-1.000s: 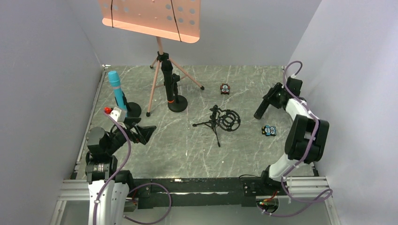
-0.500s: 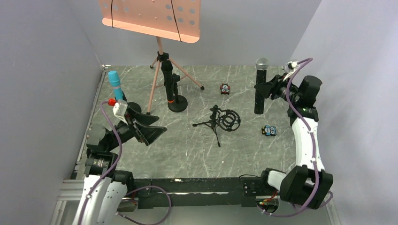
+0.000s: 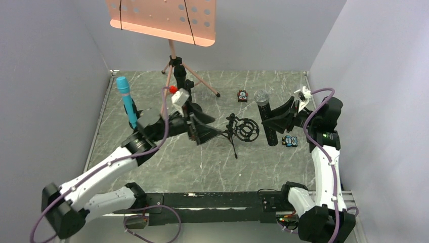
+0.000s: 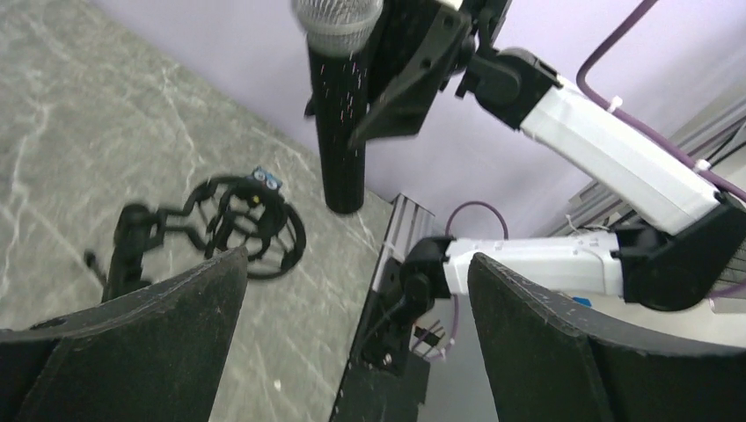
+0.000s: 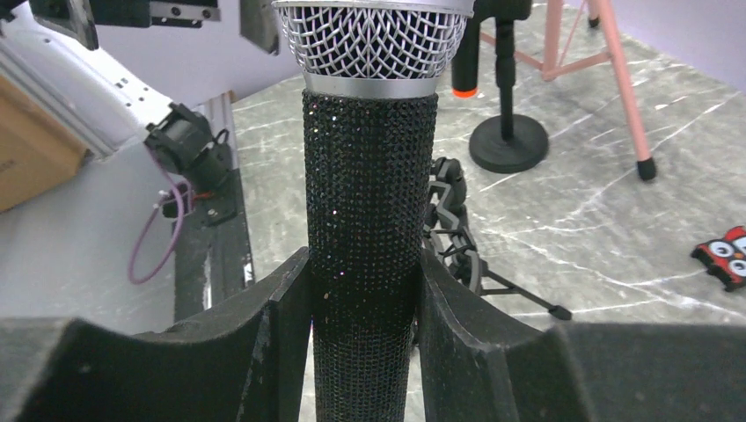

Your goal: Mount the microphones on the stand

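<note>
Over veined grey marble point(image 3: 212, 169), right gripper point(image 5: 362, 294) clamps a glittery mesh-headed microphone point(image 5: 369, 158); left gripper point(image 4: 356, 281) gapes wide.

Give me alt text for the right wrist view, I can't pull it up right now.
A black mic with a silver mesh head stands upright, clamped between the right fingers, filling mid-frame. Behind it on the marbled table: a small shock-mount stand, an orange-ringed mic beside a round-based stand, pink tripod legs and a red toy at the right edge.
</note>
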`<state>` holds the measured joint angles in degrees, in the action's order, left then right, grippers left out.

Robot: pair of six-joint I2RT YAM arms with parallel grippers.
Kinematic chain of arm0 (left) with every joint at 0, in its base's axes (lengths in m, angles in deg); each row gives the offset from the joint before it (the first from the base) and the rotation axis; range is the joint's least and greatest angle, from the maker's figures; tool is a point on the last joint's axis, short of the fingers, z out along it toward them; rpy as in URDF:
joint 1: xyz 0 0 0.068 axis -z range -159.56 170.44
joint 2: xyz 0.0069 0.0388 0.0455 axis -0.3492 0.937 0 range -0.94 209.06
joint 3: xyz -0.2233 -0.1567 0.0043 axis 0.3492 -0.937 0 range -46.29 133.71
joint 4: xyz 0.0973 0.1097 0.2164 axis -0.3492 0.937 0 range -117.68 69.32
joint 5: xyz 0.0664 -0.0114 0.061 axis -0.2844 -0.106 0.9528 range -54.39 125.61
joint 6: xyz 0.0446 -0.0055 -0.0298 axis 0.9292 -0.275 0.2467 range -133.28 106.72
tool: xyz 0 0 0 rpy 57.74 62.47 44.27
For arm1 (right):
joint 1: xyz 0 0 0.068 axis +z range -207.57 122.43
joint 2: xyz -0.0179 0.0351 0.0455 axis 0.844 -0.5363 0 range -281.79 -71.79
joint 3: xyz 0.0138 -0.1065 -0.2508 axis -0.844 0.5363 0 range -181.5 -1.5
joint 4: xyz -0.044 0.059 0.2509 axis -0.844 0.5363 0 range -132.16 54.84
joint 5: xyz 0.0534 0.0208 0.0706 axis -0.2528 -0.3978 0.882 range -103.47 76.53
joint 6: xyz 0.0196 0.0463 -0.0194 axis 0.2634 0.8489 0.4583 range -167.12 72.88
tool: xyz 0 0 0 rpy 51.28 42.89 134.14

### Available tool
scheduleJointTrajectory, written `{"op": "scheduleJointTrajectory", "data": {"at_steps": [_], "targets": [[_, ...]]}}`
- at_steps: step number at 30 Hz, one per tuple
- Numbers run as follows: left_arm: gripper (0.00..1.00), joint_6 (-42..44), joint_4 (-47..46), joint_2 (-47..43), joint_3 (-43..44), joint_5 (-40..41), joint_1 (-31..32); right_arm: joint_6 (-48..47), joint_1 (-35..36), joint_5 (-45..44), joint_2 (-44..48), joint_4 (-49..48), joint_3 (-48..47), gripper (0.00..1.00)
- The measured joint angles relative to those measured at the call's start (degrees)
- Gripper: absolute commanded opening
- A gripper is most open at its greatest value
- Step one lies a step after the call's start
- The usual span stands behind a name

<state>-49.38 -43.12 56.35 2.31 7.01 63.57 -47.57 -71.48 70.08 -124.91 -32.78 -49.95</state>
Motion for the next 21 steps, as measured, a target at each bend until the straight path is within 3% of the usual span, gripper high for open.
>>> {"op": "scheduleJointTrajectory", "data": {"at_steps": [13,21], "targets": [[0.99,6.7,-8.7,26.7,18.7,12.9,13.4,2.2,1.4,3.9,0.4,-2.7,1.4,0.09],[0.8,7.5,-10.1,32.2,22.6,17.3,15.2,3.1,2.0,4.1,0.4,-3.5,1.4,0.09]]}}
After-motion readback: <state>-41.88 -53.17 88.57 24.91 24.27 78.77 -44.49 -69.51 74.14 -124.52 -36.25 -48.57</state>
